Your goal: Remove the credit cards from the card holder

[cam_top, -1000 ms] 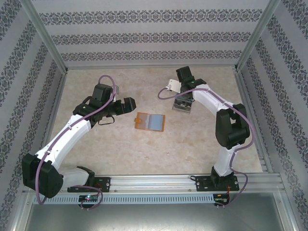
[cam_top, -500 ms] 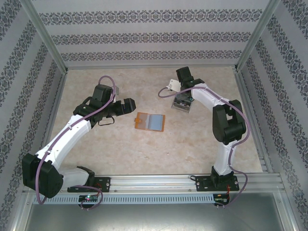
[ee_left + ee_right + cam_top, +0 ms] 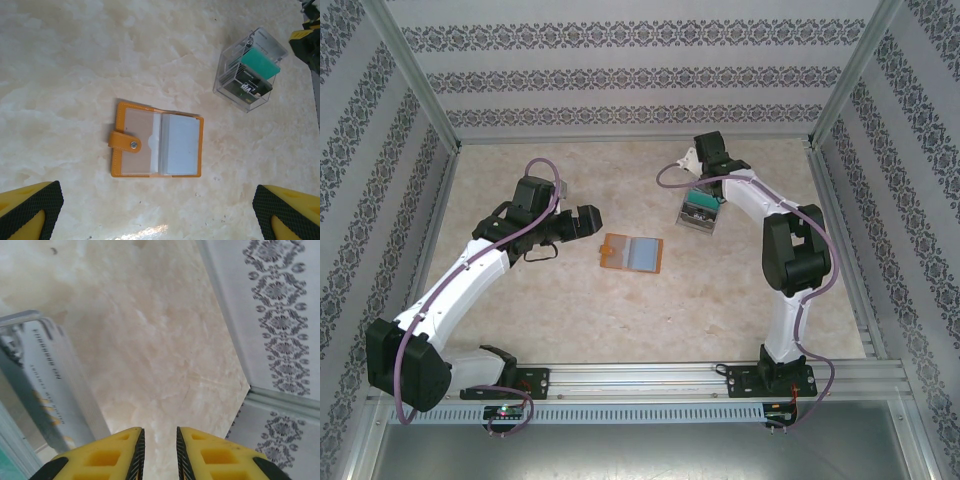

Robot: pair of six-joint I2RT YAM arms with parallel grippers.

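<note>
Lying open ahead of L jaws: card holder (image 3: 142, 147).

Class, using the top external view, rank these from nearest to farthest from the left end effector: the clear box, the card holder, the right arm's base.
1. card holder: lying open on the table, just right of the left end effector.
2. clear box: farther right, beside the right arm's wrist.
3. right arm's base: at the table's near edge, right side.
</note>
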